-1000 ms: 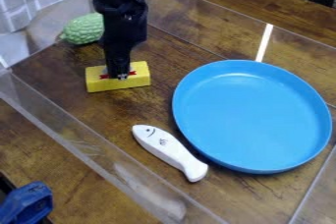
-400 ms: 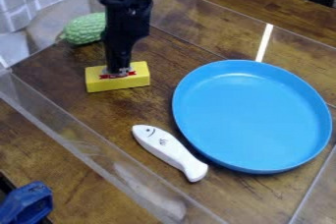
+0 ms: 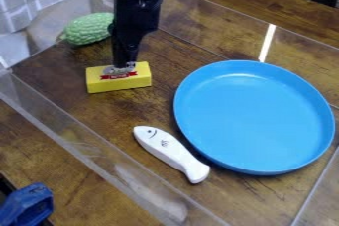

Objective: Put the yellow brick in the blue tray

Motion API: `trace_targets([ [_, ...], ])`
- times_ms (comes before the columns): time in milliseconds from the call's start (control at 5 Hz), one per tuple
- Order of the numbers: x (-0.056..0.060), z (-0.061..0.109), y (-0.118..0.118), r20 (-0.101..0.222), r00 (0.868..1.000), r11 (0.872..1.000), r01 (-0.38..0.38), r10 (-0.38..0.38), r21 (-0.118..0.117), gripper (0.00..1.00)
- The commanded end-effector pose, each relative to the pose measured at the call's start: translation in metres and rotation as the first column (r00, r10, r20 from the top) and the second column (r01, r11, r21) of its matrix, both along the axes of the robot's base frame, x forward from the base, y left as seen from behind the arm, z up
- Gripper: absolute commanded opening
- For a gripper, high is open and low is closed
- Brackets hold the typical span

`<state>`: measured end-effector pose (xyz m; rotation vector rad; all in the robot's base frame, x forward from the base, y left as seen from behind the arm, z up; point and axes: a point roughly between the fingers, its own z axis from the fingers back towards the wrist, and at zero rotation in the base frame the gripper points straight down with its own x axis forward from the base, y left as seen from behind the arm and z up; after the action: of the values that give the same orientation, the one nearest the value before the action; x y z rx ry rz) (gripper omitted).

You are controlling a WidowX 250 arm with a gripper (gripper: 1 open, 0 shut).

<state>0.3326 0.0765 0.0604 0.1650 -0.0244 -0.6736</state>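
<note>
The yellow brick (image 3: pixel 101 78) lies on the wooden table left of centre, its red-bordered label facing up. My gripper (image 3: pixel 122 69) comes straight down onto its top, with the dark fingertips over the brick's back edge. The brick's underside looks level with the table or barely off it. The blue tray (image 3: pixel 255 116), a wide round shallow plate, sits to the right of the brick with nothing in it, a short gap away.
A green bumpy gourd (image 3: pixel 89 28) rests behind and left of the brick. A white fish-shaped object (image 3: pixel 169 153) lies in front, near the tray's left rim. A blue cloth-like thing (image 3: pixel 24 208) shows at the bottom left corner. Clear panels stand as low walls around the work area.
The arm's upper part has edged slightly to the right. The fingers have moved up and back over the brick, which sits in nearly the same spot.
</note>
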Motion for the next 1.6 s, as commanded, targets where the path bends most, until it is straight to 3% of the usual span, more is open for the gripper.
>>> trace_targets([
  [0,0.0109,0.0224,-0.0028,0.061,0.998,1.0,0.016,-0.017,0.017,0.0],
  [600,0.0133,0.0175,-0.0052,0.053,0.998,0.999,0.032,-0.033,0.02,0.0],
  [800,0.0141,0.0151,-0.0059,0.051,0.998,0.999,0.036,-0.037,0.021,1.0],
  [1000,0.0153,0.0172,-0.0077,0.048,0.998,0.999,0.042,-0.043,0.027,0.0],
  [1400,0.0183,0.0219,-0.0114,0.039,0.998,0.998,0.056,-0.057,0.04,0.0],
])
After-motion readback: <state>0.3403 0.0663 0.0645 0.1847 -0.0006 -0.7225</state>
